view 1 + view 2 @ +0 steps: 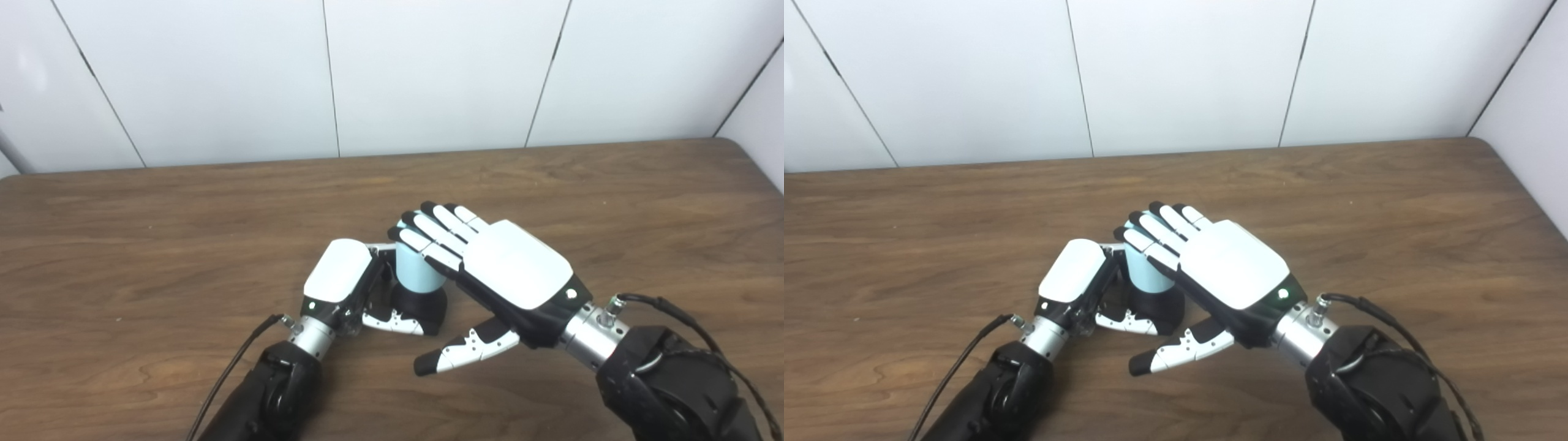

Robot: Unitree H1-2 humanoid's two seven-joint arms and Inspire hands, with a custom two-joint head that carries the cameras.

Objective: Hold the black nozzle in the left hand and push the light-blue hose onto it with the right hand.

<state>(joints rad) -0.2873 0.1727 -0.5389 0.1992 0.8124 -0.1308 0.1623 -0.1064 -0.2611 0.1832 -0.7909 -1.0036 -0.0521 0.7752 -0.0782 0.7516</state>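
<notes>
Left eye view, looking down at a wooden table [184,202]. Near the middle, just toward the robot: light-blue hose [416,266], a short upright cylinder, seated over the top of the black nozzle [422,306], whose flared dark base rests on the table. No gap visible between the two pieces; how deep the hose sits, impossible to tell.

Left robot hand [343,282] wrapped around the nozzle base from the left, thumb lying along the front and fingers curled out of sight behind. Clamped on the nozzle, by the look of it.

Right robot hand [490,263] laid flat over the top of the hose from the right, fingers straight and close together, thumb [465,352] hanging free below, touching nothing. Pressing rather than gripping.

Judged progress: nozzle held, hose on, task nearly finished. Probably left: a last push to seat it fully, then letting go.
</notes>
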